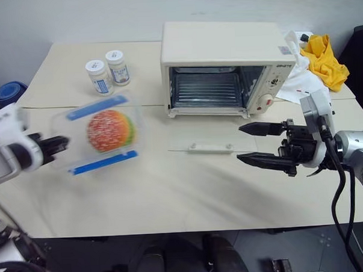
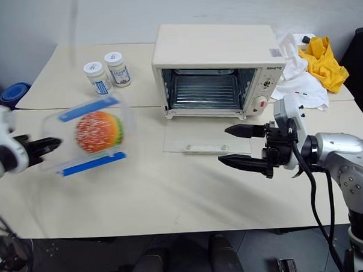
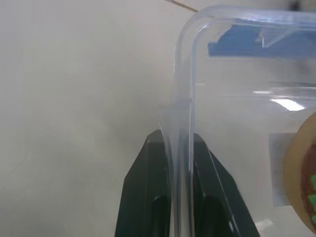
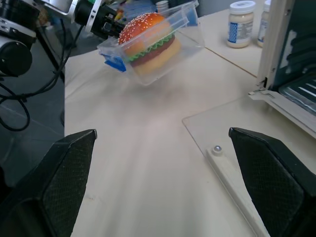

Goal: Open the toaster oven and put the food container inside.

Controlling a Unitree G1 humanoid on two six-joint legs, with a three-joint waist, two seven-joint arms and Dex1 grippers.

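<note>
The food container (image 1: 103, 134), a clear box with blue clip strips and a sesame-bun burger inside, hangs tilted above the table's left part. My left gripper (image 1: 60, 143) is shut on its left rim; in the left wrist view the black fingers (image 3: 148, 197) pinch the clear wall. The cream-white toaster oven (image 1: 226, 50) stands at the back centre. Its glass door (image 1: 215, 143) lies open and flat on the table, and the wire rack (image 1: 205, 90) shows inside. In front of the oven and to its right, my right gripper (image 1: 239, 143) stands open, pointing left, holding nothing.
Two white-lidded jars (image 1: 108, 71) stand at the back, left of the oven. Yellow cloth (image 1: 324, 60) and white cloth (image 1: 299, 76) lie to the oven's right. A blue object (image 1: 8, 92) sits beyond the table's left edge.
</note>
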